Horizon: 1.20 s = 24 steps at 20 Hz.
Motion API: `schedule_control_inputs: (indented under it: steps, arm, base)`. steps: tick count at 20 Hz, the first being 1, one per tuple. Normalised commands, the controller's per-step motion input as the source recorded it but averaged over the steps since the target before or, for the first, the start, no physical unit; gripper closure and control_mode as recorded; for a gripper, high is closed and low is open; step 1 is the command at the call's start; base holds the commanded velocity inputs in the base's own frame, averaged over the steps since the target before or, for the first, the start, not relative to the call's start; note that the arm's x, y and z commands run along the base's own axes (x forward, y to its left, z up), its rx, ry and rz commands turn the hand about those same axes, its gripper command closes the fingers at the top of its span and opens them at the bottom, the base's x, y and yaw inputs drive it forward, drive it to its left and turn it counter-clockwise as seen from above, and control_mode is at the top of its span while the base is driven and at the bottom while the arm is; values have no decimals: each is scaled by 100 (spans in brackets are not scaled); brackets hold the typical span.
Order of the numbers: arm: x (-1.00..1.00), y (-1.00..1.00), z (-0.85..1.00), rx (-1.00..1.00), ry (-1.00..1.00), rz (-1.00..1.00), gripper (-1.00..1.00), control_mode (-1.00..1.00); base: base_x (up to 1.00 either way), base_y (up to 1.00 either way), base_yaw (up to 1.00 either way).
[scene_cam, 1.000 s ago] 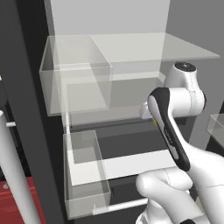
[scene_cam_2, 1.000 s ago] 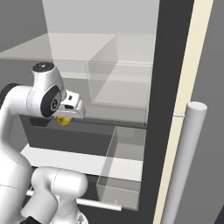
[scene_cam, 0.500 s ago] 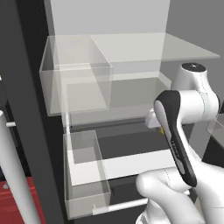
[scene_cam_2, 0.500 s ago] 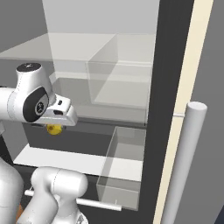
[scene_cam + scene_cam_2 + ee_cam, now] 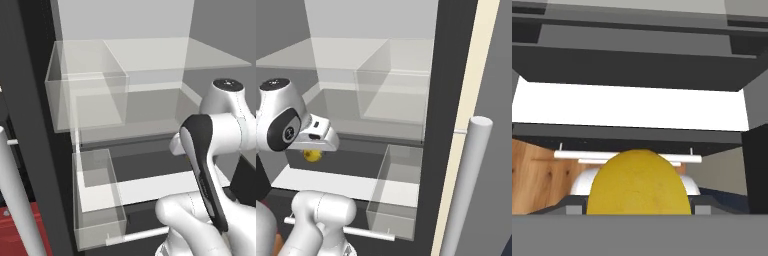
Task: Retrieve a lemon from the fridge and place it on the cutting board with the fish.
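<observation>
Open fridge (image 5: 125,20) across both base views: pale back wall, dark grey frame, clear glass shelves, a clear square bin (image 5: 87,97) at upper left of the left base view holding nothing visible, and a narrower clear door-side bin (image 5: 97,200) at lower left, likewise with nothing visible inside. Same two bins in the right base view, upper one (image 5: 393,102) at centre, lower one (image 5: 396,192) at lower centre, both transparent with thin pale edges. Long white round bar handle (image 5: 466,185) at lower right of the right base view; another (image 5: 17,200) at lower left of the left base view. Lemon (image 5: 312,156) at left centre of the right base view, a small yellow patch peeking out just under the white hand, in front of the dark drawer front and outside every bin. In the hand view, lemon (image 5: 637,182) large at bottom centre, a smooth, faintly speckled yellow dome, with the gripper (image 5: 637,209) closed around it, grey finger parts pressed to both its sides. Beyond it in the hand view: dark grey fridge ledges, a bright white shelf band across the middle, a white rail, and wood-grain brown at lower left. In the left base view, white arm with dark joint cover at right, covering the hand and fruit.
</observation>
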Motion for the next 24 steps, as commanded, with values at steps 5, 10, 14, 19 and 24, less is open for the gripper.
schedule_control_inputs:
  steps: [5, 10, 14, 19, 24]
  arm:
    - [-3, 0, 0, 0, -10, 0, 100, -100]
    - [0, 0, 0, 0, -3, 0, 100, -100]
    - [0, 0, 0, 0, 0, 0, 100, -100]
    - [-1, 0, 0, 0, 0, 0, 100, 100]
    - [0, 0, 0, 0, 0, 0, 100, 100]
  base:
    - [0, 0, 0]
    - [0, 0, 0]
    - [0, 0, 0]
    - [-12, 0, 0]
    - [-66, 0, 0]
